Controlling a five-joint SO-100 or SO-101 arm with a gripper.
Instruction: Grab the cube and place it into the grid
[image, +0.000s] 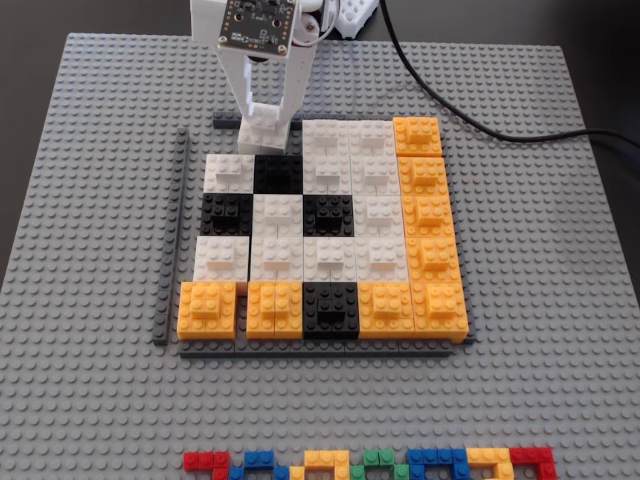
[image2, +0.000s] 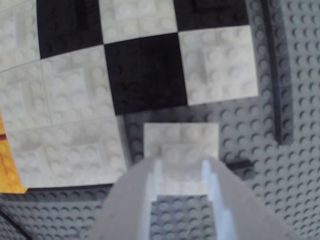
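Gripper (image: 268, 128) fingers point straight down at the far edge of the grid (image: 322, 236) in the fixed view, closed on the cube (image: 268, 133), a white studded block with a smaller white brick raised on top. From the wrist view the two pale fingers (image2: 150, 185) reach in from the bottom edge and clamp the raised brick of the cube (image2: 181, 142) from either side. The cube sits at the gap in the grid's far row, just beyond a black block (image: 277, 173) and beside a white block (image: 326, 138); whether it rests on the grey studded baseplate (image: 90, 200) or hangs just above it cannot be told. Orange blocks (image: 432, 235) line the grid's right and near edges in the fixed view. Thin dark grey strips (image: 172, 240) run along the grid's left and near sides. A multicoloured row of small bricks (image: 370, 465) lies well apart from the grid, at the baseplate's near edge. A black cable (image: 480, 125) crosses the baseplate beyond the grid's far right corner.
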